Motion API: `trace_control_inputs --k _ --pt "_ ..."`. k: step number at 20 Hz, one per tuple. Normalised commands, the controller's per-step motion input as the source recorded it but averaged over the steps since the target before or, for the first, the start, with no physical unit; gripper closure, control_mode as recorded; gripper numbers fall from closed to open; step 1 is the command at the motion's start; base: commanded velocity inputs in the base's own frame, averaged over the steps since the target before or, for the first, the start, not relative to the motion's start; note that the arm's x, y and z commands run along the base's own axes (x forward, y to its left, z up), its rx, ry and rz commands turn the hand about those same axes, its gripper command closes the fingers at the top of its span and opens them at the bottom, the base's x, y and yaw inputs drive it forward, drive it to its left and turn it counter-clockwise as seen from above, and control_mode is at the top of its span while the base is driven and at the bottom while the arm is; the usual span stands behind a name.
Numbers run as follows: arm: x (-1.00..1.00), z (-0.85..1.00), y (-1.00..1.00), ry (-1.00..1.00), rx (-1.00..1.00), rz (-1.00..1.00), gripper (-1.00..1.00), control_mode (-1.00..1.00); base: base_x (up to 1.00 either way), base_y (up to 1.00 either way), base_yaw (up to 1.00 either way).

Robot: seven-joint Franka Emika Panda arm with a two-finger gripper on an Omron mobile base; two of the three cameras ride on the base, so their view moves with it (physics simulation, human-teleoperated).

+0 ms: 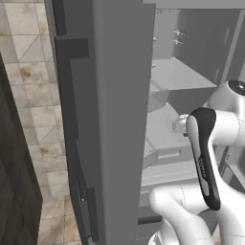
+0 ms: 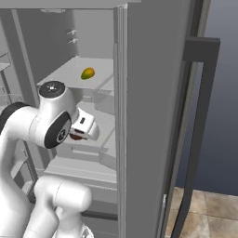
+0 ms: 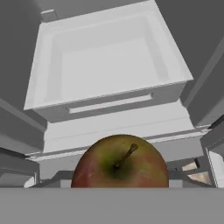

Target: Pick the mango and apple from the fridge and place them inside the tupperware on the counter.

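Observation:
The fridge [image 1: 119, 119] stands open and my arm reaches in between its pale shelves. The apple [image 3: 120, 162], red-brown with a green patch and a stem, sits close in front of the hand camera. It also shows as a small red spot [image 2: 76, 136] under the hand. My gripper [image 2: 78, 135] is shut on the apple, just above a middle shelf, and its fingertips are hidden. The mango [image 2: 87, 73], yellow-orange with green, lies on the upper shelf, above and behind the hand. The tupperware and the counter are out of view.
A pale open drawer [image 3: 109, 65] lies below and beyond the apple. The thick grey door [image 2: 148, 116] stands close on the arm's right, with a dark handle bar [image 2: 200, 116]. Tiled floor [image 1: 43, 119] and a dark cabinet [image 1: 14, 191] are to the left.

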Motion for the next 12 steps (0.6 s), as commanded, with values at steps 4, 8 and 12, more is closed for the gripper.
trace_control_inputs --k 4,8,12 --pt "-0.58 0.10 0.06 0.05 0.00 0.00 1.00 -1.00 0.00 0.00 0.00" --pt "-0.75 -0.03 0.05 -0.13 0.00 0.00 1.00 -1.00 0.00 0.00 0.00" --pt "-0.43 -0.04 0.07 -0.05 0.00 0.00 1.00 1.00 -0.44 0.13 0.00"
